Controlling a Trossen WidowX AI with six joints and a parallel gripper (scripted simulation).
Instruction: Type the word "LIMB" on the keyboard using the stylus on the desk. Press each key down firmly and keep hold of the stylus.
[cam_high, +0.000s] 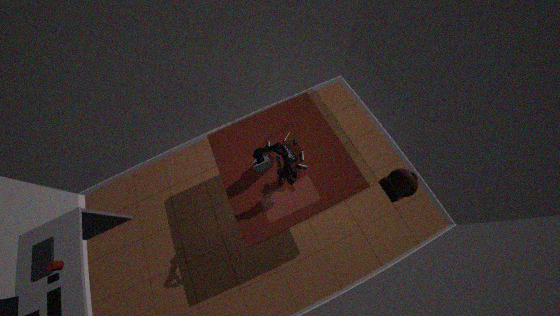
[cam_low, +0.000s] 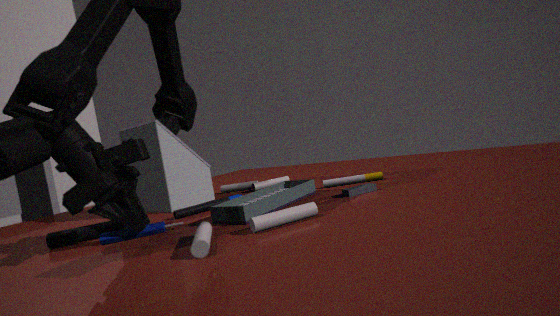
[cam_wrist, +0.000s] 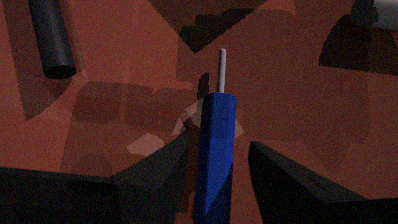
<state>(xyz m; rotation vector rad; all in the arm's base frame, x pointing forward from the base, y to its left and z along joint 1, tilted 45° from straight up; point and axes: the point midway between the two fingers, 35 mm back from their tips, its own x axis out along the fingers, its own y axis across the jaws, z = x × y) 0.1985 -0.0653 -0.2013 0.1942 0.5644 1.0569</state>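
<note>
The blue stylus (cam_low: 158, 228) (cam_wrist: 218, 130) with a thin grey tip lies on the red desk. My gripper (cam_low: 134, 230) (cam_wrist: 218, 147) is low over it, with one finger on each side of the blue barrel. In the wrist view a gap shows between the barrel and each finger, so the gripper is open and not clamped on it. The stylus's rear end runs out of the bottom of the wrist view. The keyboard (cam_low: 275, 201) is a grey-green slab beyond the stylus tip in the exterior view; its key letters cannot be read now.
A thick black pen (cam_low: 70, 236) (cam_wrist: 51, 42) lies beside the stylus. White cylinders (cam_low: 201, 241) (cam_low: 285, 216) lie near the keyboard. A black pen with a blue end (cam_low: 197, 208), a yellow-ended stick (cam_low: 350, 180), a small grey block (cam_low: 361, 190) and a tall pale box (cam_low: 186, 172) stand or lie around it.
</note>
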